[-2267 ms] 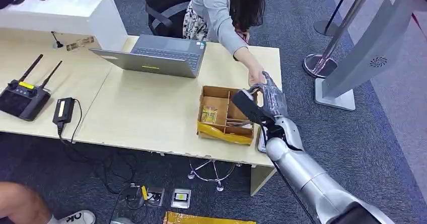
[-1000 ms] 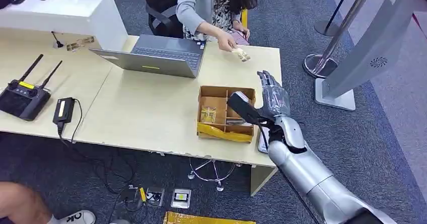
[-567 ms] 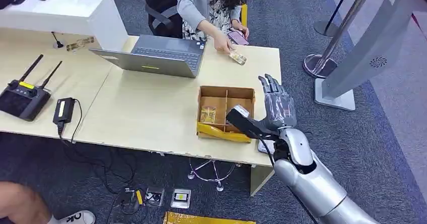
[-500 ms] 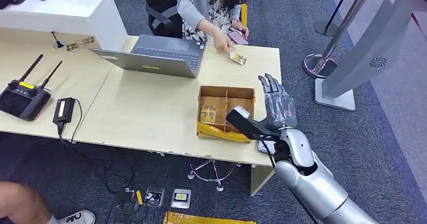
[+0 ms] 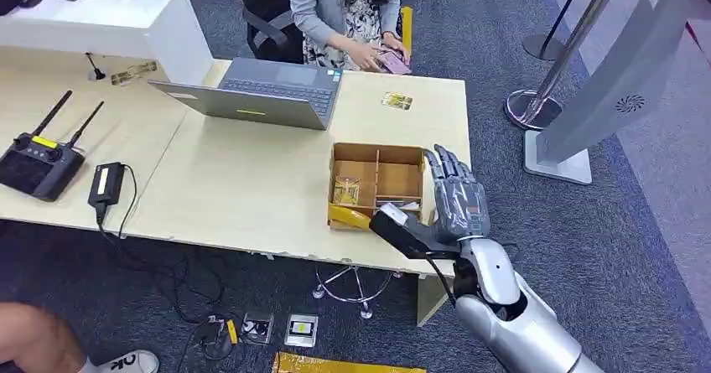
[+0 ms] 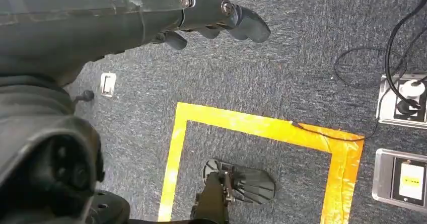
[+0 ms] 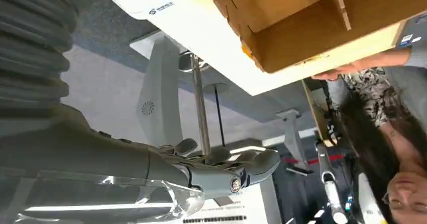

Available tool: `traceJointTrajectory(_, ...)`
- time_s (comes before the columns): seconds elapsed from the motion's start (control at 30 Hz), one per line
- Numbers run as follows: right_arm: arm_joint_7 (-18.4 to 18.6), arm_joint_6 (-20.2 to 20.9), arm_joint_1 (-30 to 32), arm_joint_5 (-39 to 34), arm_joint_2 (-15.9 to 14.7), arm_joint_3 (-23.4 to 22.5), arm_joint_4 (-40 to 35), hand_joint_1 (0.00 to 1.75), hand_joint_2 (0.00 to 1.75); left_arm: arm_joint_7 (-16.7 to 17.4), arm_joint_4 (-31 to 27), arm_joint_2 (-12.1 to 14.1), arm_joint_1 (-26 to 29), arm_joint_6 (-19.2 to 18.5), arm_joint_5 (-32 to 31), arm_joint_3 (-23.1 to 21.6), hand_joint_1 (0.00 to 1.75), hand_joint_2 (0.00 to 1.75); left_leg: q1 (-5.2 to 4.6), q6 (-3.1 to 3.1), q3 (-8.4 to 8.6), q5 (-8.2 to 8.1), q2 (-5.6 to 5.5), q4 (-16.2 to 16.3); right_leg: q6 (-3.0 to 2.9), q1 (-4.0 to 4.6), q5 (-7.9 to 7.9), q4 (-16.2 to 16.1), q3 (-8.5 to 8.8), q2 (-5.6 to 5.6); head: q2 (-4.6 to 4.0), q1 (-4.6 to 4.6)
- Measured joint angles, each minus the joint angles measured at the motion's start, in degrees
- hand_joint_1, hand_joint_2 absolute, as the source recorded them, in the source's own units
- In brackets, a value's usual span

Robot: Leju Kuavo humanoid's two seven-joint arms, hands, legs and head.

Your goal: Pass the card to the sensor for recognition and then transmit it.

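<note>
One card (image 5: 397, 101), small, flat, yellowish, lies alone on the pale wood-look bench (image 5: 243, 180) near the far edge, just beyond the laptop's right corner, well apart from the right hand (image 5: 457, 199). Earlier a person held it above the bench; now it is set down and the person's hands (image 5: 377, 57) are back at a pink phone.

One right hand, dark plastic fingers (image 5: 444, 165) on a silver arm, empty, fingers straight and slightly apart, at the right wall of the cardboard box (image 5: 377, 187). It has drawn back toward the robot since the earlier frames.

One box: brown cardboard, rectangular, open-topped, split by dividers into compartments, a small yellowish packet (image 5: 346, 190) in the left one. One grey laptop (image 5: 268, 92), open. One black controller (image 5: 38, 159) with two antennas. One black power brick (image 5: 105, 182) with cable.

Left hand (image 6: 211, 20) hangs over grey carpet with yellow tape; fingers nearly straight, nothing held.
</note>
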Motion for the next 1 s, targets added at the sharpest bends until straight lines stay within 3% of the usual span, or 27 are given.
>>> traceJointTrajectory(0.6, -1.9, -3.8, -0.3, 5.0, 6.0, 3.1, 14.2, 0.00, 1.75, 2.7, 0.0, -0.5, -0.3, -1.0, -2.9, 0.0, 0.00, 0.00, 0.00, 0.00, -0.03, 0.00, 0.00, 0.0, -0.01, 0.00, -0.01, 0.0, -0.01, -0.02, 0.00, 0.00)
traceJointTrajectory(1.0, -2.1, -3.3, -2.8, 5.3, 9.0, 4.0, 19.1, 0.00, 1.75, 4.1, 0.0, -0.8, -0.7, -2.0, -3.7, 0.0, 0.00, 0.00, 0.00, 0.00, -0.02, 0.00, 0.00, 0.0, -0.01, 0.00, -0.01, 0.0, -0.02, 0.00, 0.00, 0.00)
